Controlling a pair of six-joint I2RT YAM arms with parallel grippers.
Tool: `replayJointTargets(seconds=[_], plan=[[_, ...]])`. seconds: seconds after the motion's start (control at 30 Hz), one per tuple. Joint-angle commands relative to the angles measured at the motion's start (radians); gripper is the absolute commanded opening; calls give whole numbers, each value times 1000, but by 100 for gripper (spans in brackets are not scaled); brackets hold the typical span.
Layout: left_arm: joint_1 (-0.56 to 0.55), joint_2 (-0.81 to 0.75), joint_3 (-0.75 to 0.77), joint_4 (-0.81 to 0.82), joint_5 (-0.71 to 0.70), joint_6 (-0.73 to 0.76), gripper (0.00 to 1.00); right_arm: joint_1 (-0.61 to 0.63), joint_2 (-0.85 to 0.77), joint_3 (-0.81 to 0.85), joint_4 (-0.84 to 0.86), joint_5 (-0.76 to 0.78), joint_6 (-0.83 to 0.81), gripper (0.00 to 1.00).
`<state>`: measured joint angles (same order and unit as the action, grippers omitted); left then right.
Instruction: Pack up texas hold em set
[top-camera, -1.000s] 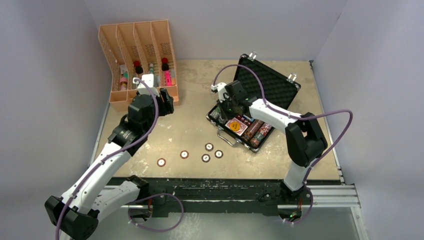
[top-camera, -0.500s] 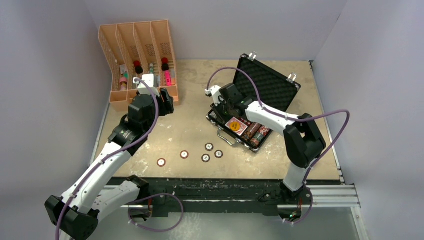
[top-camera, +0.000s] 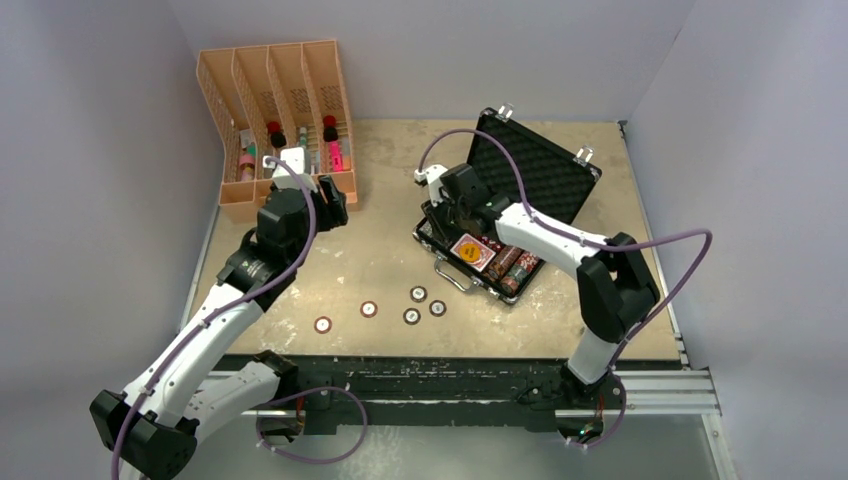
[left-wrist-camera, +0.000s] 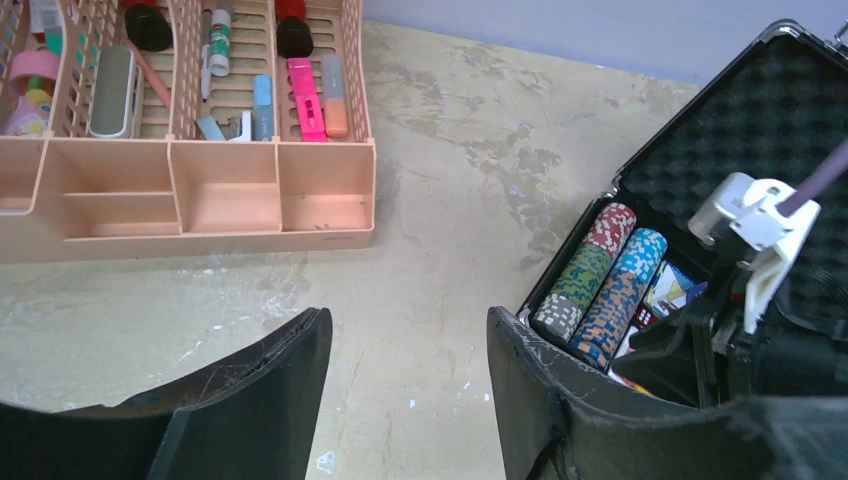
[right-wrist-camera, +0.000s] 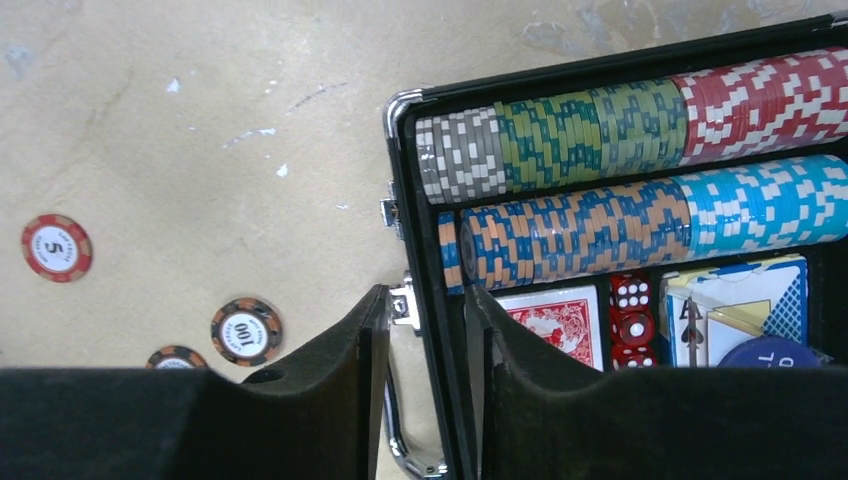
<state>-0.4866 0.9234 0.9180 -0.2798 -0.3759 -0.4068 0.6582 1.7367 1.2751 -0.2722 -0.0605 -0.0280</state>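
The black briefcase (top-camera: 545, 172) lies open at the table's middle right, lid up, with rows of coloured chips (right-wrist-camera: 580, 135), a red-backed card deck (right-wrist-camera: 555, 318) and red dice (right-wrist-camera: 632, 310) in its foam. Several loose chips (top-camera: 369, 309) lie on the table in front of it; three show in the right wrist view, one marked 100 (right-wrist-camera: 246, 331). My right gripper (top-camera: 446, 215) hangs over the case's left front corner, its narrowly parted fingers (right-wrist-camera: 427, 300) astride the case's front wall and silver handle, holding nothing. My left gripper (top-camera: 334, 205) is open and empty (left-wrist-camera: 408, 335) above bare table.
An orange four-slot rack (top-camera: 275, 110) with bottles and markers stands at the back left, just beyond my left gripper; it also shows in the left wrist view (left-wrist-camera: 230, 200). Grey walls close the table on three sides.
My right gripper shifted a little left along the case's front corner and is still moving, its fingers opening. The left arm has not moved.
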Motion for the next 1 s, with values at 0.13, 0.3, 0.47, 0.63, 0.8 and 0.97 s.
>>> replayJointTargets(seconds=[0.13, 0.3, 0.47, 0.63, 0.8, 0.97], plan=[[4, 17, 48, -37, -95, -78, 62, 159, -74, -16, -20, 101, 197, 56], [3, 2, 46, -34, -88, -81, 67, 241, -34, -18, -50, 152, 268, 70], [3, -7, 41, -32, -94, -77, 67, 280, 16, -13, -64, 184, 328, 82], [3, -15, 30, -24, -114, -65, 67, 288, 68, -16, -73, 167, 368, 79], [3, -16, 19, -16, -117, -63, 67, 290, 124, -2, -87, 171, 373, 67], [3, -18, 19, -16, -122, -64, 67, 294, 160, 7, -97, 154, 364, 58]])
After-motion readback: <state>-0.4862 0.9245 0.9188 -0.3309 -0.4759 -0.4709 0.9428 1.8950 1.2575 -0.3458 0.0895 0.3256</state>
